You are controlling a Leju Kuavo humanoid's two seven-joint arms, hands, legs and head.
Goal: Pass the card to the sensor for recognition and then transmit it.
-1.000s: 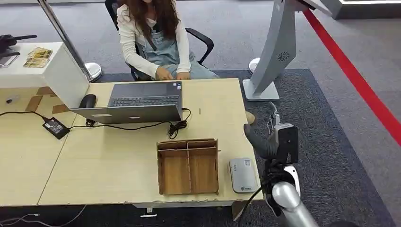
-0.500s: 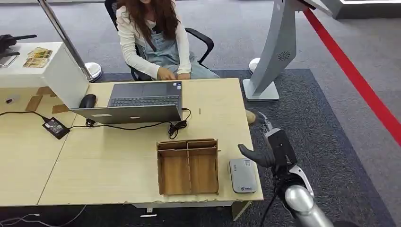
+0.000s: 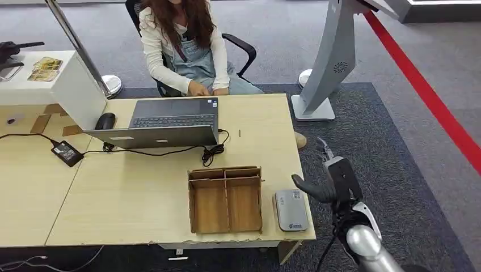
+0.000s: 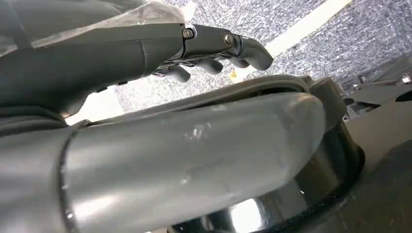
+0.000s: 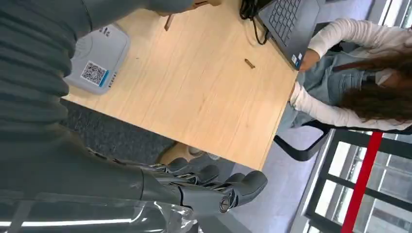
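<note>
A: Holding anything in the right hand point(image 3: 332, 181)?
B: Nothing seen between thumb point(image 3: 306, 188) and fingers point(image 5: 228, 187); spread loosely, empty. Same for the left hand point(image 4: 145, 53), slack and bare beside the body.
A: And the card?
B: Cannot tell. Possibly lying flat somewhere, too thin and faint to pick out from here.
A: Nearest the thumb?
B: The sensor point(image 3: 291, 210), just beside the thumb tip, lying flat near the table point(image 3: 142, 192) edge. Just past it, the wooden tray point(image 3: 193, 207); well beyond, the laptop point(image 3: 170, 122) and a seated person point(image 3: 187, 51).
A: Risks?
B: Likely sweeping over the sensor empty-handed, so no recognition. Could also nudge the sensor off the edge with that thumb, or clip the table corner while reaching in for a card.
</note>
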